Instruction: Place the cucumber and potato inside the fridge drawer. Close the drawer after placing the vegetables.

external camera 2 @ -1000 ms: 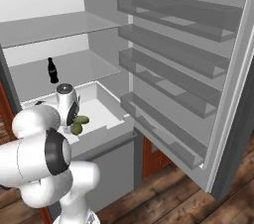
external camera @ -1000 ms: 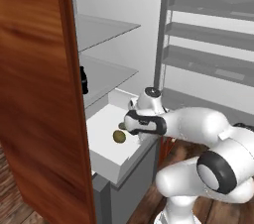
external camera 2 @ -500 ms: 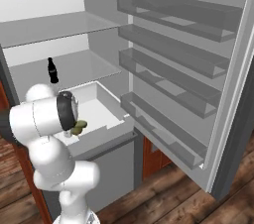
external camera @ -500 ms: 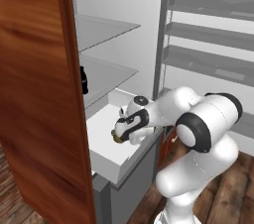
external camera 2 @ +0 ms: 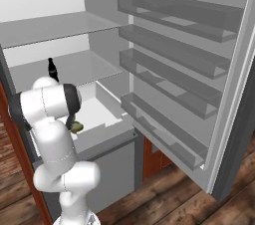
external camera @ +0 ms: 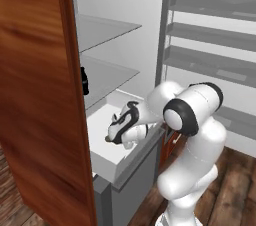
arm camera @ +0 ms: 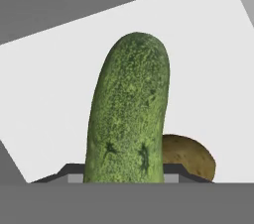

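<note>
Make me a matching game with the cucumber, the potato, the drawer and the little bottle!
Things:
1. cucumber
2. potato
3. fridge drawer
4. dark bottle

Descriptions:
A. pulled out, white inside
B. standing on a glass shelf
C. brown, lying behind the green vegetable in the hand view
D. long, bumpy and green, close in front of the hand camera

Pairs: 1-D, 2-C, 3-A, 4-B
</note>
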### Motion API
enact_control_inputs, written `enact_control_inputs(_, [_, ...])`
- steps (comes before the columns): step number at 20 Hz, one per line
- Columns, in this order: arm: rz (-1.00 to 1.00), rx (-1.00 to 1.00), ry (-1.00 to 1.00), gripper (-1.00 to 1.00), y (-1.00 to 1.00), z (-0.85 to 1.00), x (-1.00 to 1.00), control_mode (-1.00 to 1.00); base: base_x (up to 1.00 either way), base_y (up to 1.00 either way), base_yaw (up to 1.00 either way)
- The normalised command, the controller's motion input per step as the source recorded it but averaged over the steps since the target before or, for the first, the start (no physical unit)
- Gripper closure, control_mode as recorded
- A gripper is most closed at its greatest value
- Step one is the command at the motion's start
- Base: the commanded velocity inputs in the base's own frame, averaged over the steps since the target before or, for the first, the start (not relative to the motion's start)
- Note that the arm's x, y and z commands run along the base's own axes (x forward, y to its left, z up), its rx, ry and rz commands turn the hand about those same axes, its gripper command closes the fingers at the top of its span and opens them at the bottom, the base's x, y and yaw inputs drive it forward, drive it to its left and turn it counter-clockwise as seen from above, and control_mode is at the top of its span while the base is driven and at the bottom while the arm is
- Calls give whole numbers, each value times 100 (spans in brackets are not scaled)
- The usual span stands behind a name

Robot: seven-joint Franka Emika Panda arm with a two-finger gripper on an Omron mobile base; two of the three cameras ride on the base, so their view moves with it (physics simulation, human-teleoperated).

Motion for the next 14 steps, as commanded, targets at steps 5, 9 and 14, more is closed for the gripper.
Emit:
enact_control_inputs(5, [7, 0, 0, 100, 0, -70, -20, -100, 0, 0, 0])
enact_control_inputs(9, [3, -2, -2, -100, 0, -82, -88, -100, 0, 0, 0])
enact_control_inputs(14, [0, 0, -12, -100, 0, -26, -56, -100, 0, 0, 0])
